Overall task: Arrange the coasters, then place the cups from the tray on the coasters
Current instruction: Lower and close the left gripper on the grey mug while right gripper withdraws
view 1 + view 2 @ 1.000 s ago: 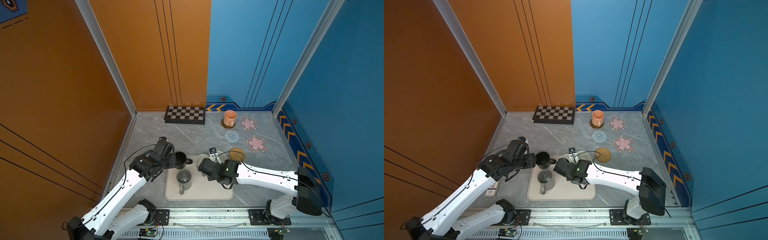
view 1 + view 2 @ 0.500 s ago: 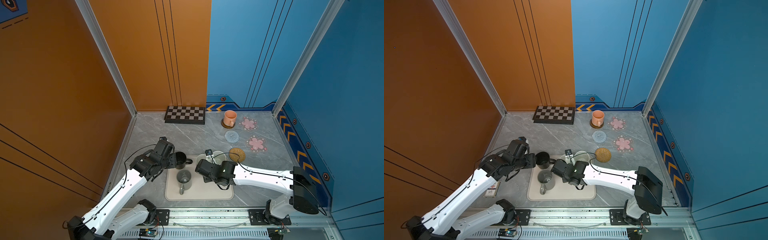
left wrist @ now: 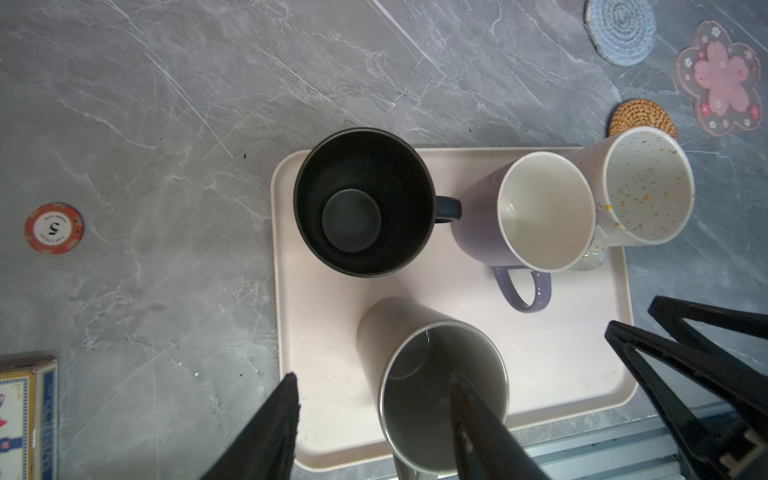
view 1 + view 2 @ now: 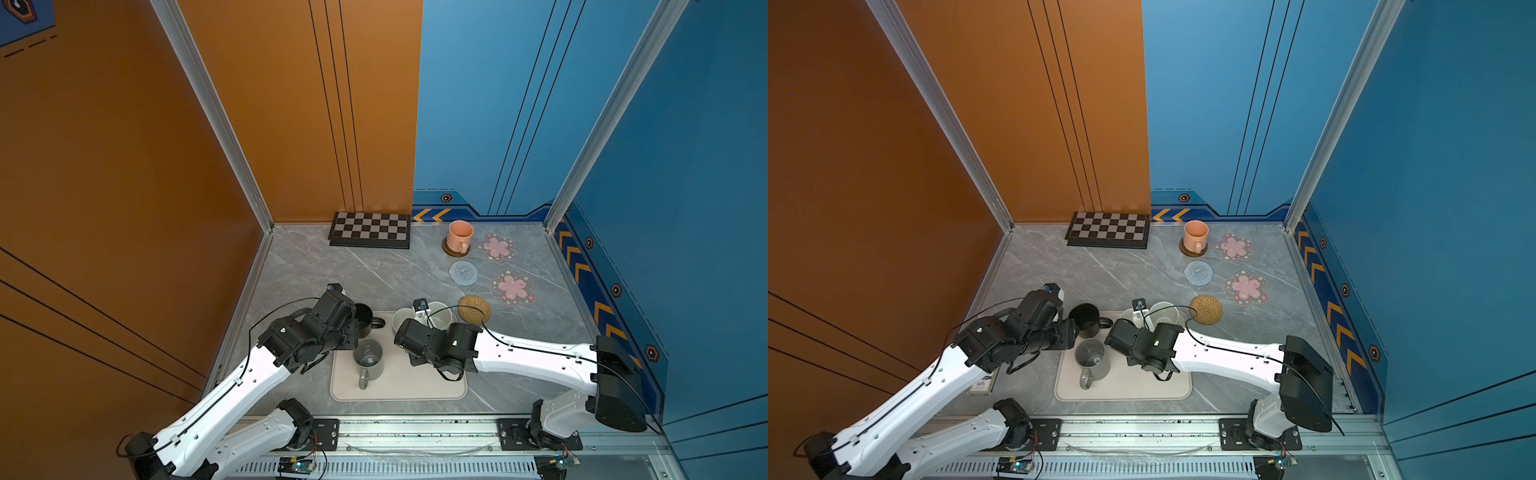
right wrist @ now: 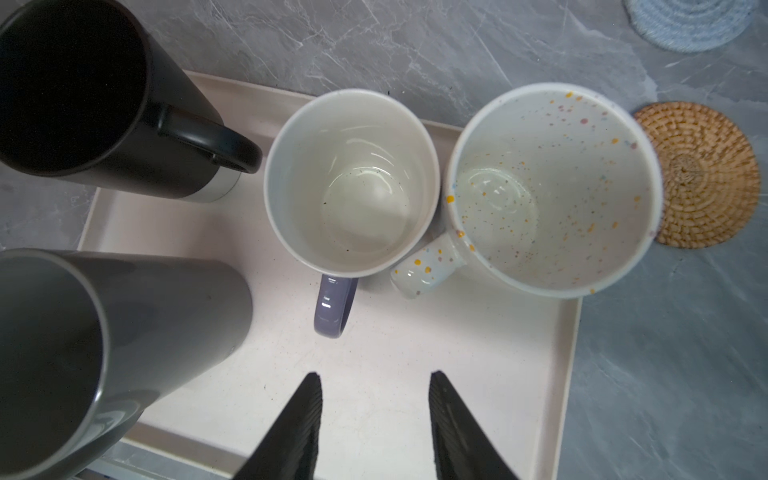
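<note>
Right gripper (image 5: 374, 374), jaws parted and empty, hangs over the cream-beige low-rimmed tray (image 5: 415, 332), facing the lavender mug's (image 5: 353, 183) handle. The left gripper (image 3: 374, 376), also unclenched, is above and beside the grey mug. The black mug (image 5: 70, 83) sits at the tray's eleven o'clock, the speckled cream mug (image 5: 552, 187) at one. Beyond, at one o'clock, the peach mug (image 4: 460, 235) stands on a dark-brown wooden disc (image 4: 451, 252) beside light-blue crochet (image 4: 463, 272), woven rattan (image 4: 474, 308) and pink flower coasters (image 4: 496, 247).

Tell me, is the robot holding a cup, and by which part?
No, nothing is held. The right tool is open over the tray, short of the lavender mug's handle. The left tool is open beside the grey mug, not gripping it.
</note>
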Controlling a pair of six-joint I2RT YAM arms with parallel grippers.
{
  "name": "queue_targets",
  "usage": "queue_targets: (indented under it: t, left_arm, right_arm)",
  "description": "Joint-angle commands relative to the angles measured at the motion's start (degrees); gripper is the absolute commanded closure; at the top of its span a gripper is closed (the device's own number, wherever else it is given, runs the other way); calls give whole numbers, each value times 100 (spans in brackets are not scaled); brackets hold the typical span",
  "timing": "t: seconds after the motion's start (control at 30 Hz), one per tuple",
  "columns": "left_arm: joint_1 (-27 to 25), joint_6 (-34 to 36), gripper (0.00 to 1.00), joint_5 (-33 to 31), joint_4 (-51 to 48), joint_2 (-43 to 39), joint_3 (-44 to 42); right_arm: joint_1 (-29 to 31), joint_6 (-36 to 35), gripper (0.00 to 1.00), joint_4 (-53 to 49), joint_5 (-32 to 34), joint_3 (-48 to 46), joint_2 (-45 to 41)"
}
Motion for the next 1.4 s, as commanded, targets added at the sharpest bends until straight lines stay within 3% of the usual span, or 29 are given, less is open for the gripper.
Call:
queue_targets:
  t: [0.0, 0.23, 0.5, 0.77, 1.2, 1.33, 1.37]
  left_arm:
    - [-198, -312, 42, 40, -279, 86, 51]
    - [-1001, -312, 44, 144, -653, 32, 139]
    - [-2105, -991, 43, 69, -1402, -43, 65]
    - [-2714, -1772, 42, -263, -1413, 142, -496]
    - [-2699, -1666, 44, -410, -48, 492, -1020]
    - [-2549, -1660, 47, -368, 53, 586, -1084]
    - [-2521, -1679, 52, -358, 127, 620, -1121]
  right_arm:
    - [-137, -16, 55, -22, 235, -131, -317]
    - [-407, -25, 54, -114, 415, -549, -1123]
    - [-1015, -14, 52, -320, 571, -1132, -2278]
    - [-1574, -181, 51, -675, 590, -1214, -2975]
    - [-1823, -164, 48, -706, 513, -1381, -3210]
    - [-1838, -174, 48, -710, 549, -1438, -3231]
    - [-1845, -174, 48, -707, 560, -1447, -3240]
